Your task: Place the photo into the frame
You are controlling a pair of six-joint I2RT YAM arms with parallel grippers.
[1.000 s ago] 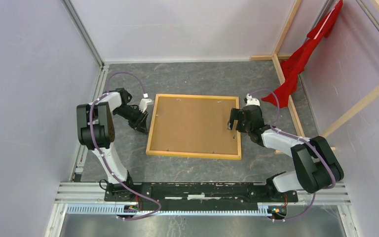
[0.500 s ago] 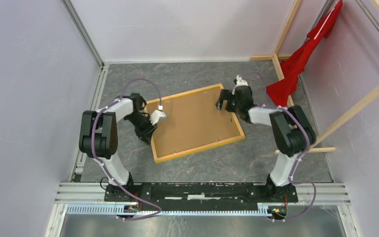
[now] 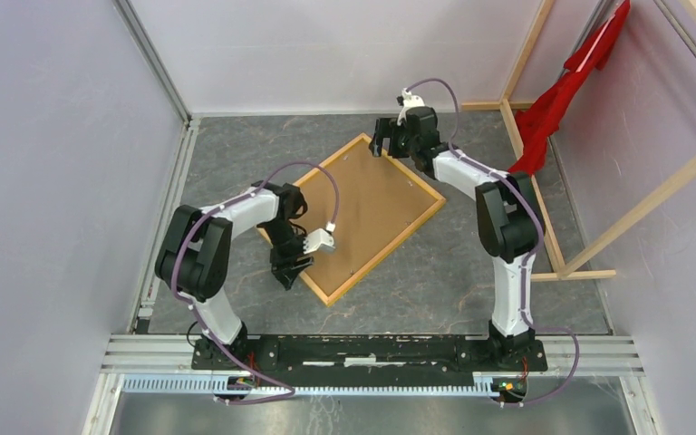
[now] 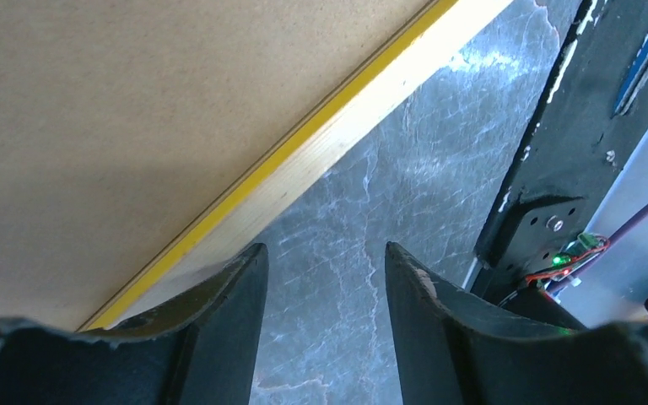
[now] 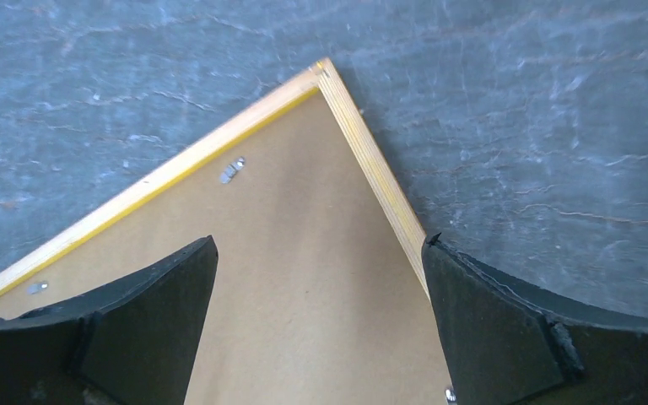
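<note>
Left tool first: its jaws stood apart, and the left wrist view showed only grey marbled desk in the gap, so it gripped nothing. One of its fingers sat right beside the frame, by the pale wood and yellow edge of the near rail; whether it touched could not be told.

Over to the right tool: jaws spread wide and empty too, the arm stretched out to the far side. From the right wrist it hovered above the frame's far corner, with small metal tabs showing along the inside of the rail.

The frame itself lay flat on the desk, back side up and turned on a diagonal, one corner pointing at the arm bases and the opposite one under the right tool. The brown backing board filled it. Away at the right wall stood the bare wooden beams with the red cloth draped over them, well apart from the frame.
</note>
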